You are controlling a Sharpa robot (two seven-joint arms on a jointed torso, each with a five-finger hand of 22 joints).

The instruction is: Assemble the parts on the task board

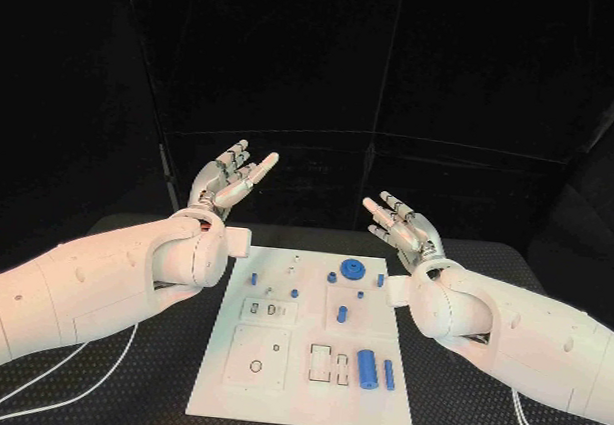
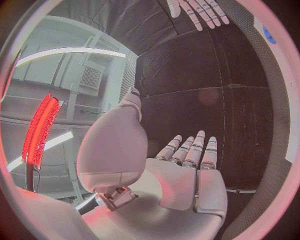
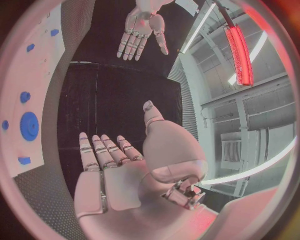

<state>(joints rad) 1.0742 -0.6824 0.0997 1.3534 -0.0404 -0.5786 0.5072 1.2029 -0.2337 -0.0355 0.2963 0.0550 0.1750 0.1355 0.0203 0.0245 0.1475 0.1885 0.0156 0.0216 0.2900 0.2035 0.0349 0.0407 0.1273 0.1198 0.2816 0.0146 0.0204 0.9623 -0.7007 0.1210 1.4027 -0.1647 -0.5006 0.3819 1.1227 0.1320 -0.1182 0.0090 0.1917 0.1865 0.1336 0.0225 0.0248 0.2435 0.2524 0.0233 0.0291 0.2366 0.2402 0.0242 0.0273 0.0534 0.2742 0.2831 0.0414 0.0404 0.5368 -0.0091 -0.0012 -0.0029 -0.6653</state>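
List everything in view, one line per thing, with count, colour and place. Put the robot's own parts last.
table: one, black, under everything.
task board: one, white, middle of the table, between the two arms.
round gear-like part: one, blue, far end of the board.
cylinder: one, blue, lying near the board's near right corner.
thin rod: one, blue, lying just right of the cylinder.
small parts: several, blue, scattered over the board's far half.
cables: white, on the table by each arm.
left hand: white, open, raised beyond the board.
right hand: white, open, raised beyond the board.
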